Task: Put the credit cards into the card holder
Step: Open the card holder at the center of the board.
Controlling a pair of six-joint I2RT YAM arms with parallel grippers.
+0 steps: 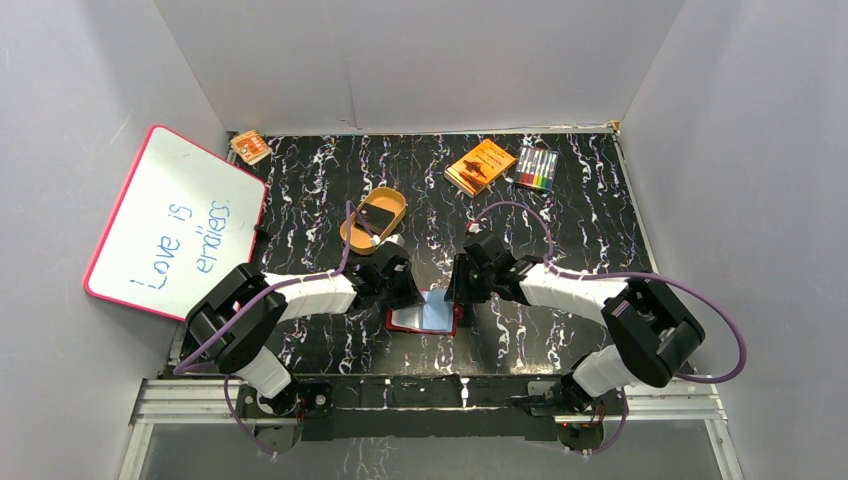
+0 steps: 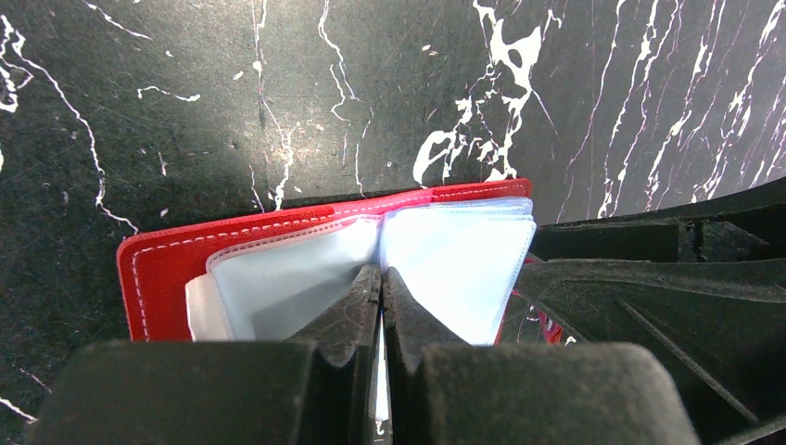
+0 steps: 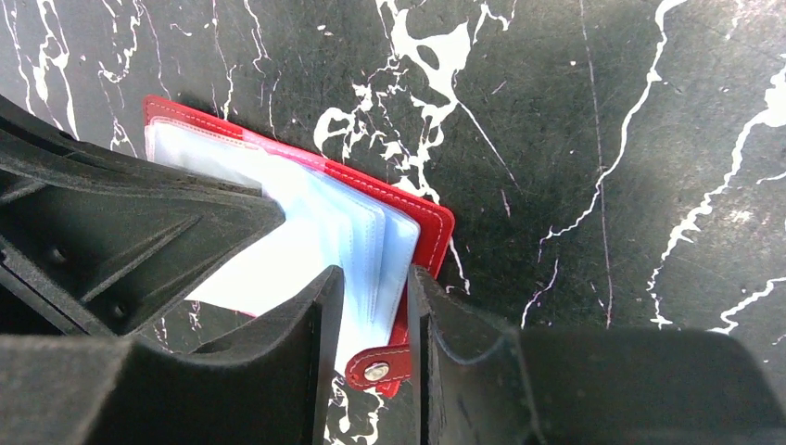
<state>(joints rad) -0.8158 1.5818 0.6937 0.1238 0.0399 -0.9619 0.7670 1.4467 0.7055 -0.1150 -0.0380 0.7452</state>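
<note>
Card holder point(image 1: 430, 315) lies open and flat on the counter point(image 1: 560, 230), at the middle of the near edge, between the two arms, red cover down and pale pockets up. Left pincer point(image 2: 381, 274) is closed tight, pinching one pale blue sleeve point(image 2: 445, 269) at the spine. This looks meant to lift that leaf and hold the book of pockets apart so a slot is reachable. Right pincer point(image 3: 374, 301) is partly open, with its fingers on either side of the sleeve stack at the holder's right edge, just above the snap tab point(image 3: 375, 371). It grips nothing, and I cannot tell whether the pads touch the sleeves. It probably pins or steadies that side. No card is in either pincer. One dark credit card point(image 1: 377, 214) sits in the tan oval tray point(image 1: 350, 236) further back and left of centre, well apart from the holder. The pockets look empty from here, so the task has hardly started.
</note>
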